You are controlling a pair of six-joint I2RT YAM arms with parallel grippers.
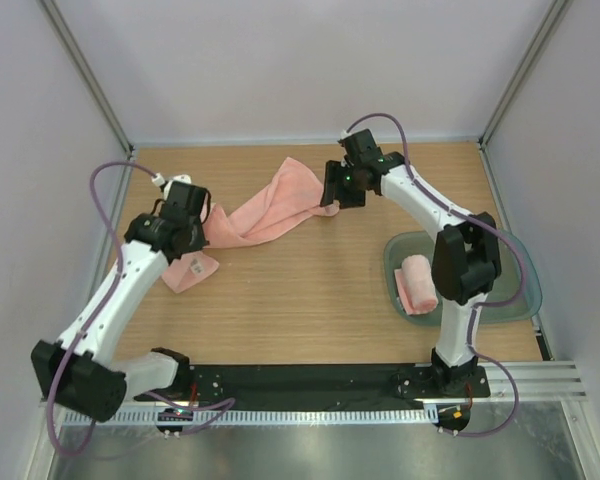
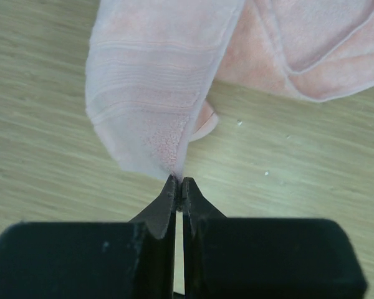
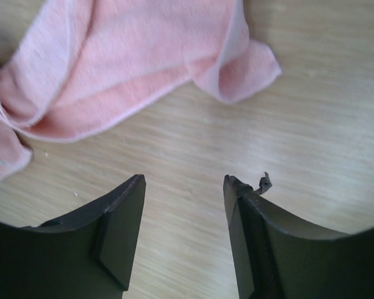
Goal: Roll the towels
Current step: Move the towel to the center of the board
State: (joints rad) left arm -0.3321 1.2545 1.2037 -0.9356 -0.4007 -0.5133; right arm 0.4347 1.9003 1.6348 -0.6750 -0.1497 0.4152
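A salmon-pink towel (image 1: 270, 210) lies twisted across the wooden table between my two grippers, one end crumpled on the table at the left (image 1: 192, 270). My left gripper (image 1: 204, 222) is shut on a corner of this towel (image 2: 153, 81), which shows pale ribbed bands near the pinched end, and the cloth hangs from the tips (image 2: 179, 182). My right gripper (image 1: 330, 200) stands open just off the towel's far end (image 3: 112, 68), with only bare wood between its tips (image 3: 184, 182). A second pink towel (image 1: 417, 283) lies rolled in the tray.
The translucent teal-grey tray (image 1: 510, 295) sits at the right, partly under the right arm. White walls close in the table at the back and both sides. A black rail (image 1: 300, 380) runs along the near edge.
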